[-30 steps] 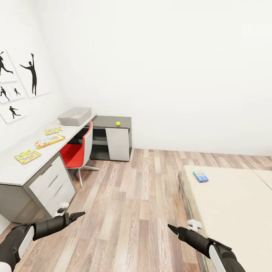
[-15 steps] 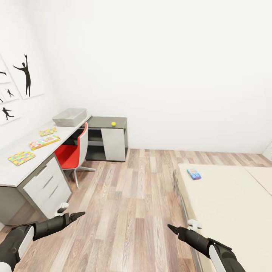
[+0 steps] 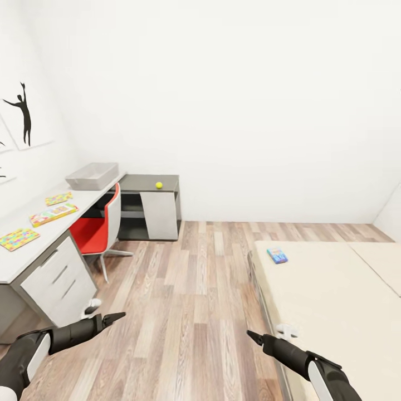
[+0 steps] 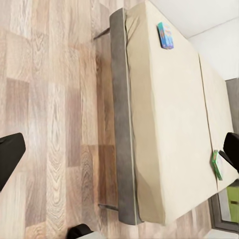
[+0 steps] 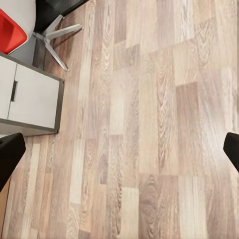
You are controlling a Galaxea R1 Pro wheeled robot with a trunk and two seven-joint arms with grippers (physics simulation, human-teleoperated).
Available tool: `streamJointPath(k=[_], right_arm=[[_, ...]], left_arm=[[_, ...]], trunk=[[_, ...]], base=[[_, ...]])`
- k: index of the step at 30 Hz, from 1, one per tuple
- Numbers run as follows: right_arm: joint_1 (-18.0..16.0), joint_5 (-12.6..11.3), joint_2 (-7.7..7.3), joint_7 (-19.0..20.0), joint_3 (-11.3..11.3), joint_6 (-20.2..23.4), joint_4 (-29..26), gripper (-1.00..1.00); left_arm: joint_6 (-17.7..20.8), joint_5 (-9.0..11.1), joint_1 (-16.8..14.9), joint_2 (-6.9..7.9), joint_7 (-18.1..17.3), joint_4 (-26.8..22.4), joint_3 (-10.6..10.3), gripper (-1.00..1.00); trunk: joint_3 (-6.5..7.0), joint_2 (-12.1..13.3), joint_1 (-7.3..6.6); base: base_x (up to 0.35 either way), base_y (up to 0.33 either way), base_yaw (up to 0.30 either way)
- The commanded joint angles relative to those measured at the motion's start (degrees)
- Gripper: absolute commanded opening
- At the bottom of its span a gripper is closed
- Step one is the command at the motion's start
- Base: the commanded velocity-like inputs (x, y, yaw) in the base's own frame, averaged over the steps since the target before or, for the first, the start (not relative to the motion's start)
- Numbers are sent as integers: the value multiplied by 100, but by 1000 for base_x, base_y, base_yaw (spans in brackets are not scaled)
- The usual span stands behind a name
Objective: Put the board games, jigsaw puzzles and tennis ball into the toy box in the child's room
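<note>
From the head, both grippers, left (image 3: 114, 318) and right (image 3: 255, 336), look pressed together and empty, so nothing can drop; the left wrist shows a teal game (image 4: 166, 35) and what may be a green-edged game (image 4: 216, 165) at the bed (image 4: 169, 129) edge, easily knocked off; the right wrist shows floor (image 5: 149, 124), jaws spread.

Open plank floor (image 3: 195, 289) between table (image 3: 33, 250) and bed (image 3: 334, 301).

No legible text: print on game boxes (image 3: 277, 255) too small.
</note>
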Motion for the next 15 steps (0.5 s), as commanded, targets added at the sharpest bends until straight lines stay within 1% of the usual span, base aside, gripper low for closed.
streamJointPath(k=[1,4,7,11,15], right_arm=[[-5,-43,1,9,-12,48,-3,100],[-5,-43,1,9,-6,48,-3,100],[-5,-43,1,8,-6,51,-3,100],[-5,-43,1,9,-10,53,-3,100],[-5,-43,1,9,-10,56,-3,100]], left_arm=[[42,19,-4,0,-10,0,5,100],[42,19,-4,0,-10,0,5,100],[42,19,-4,0,-9,0,5,100],[42,19,-4,0,-9,0,5,100],[42,19,-4,0,-9,0,5,100]], trunk=[[-11,-12,3],[-6,-12,3],[9,-12,3],[26,-12,3],[32,-12,3]], base=[[0,-96,-17],[0,-124,-56],[0,-79,-137],[0,-32,-141],[0,-10,-51]])
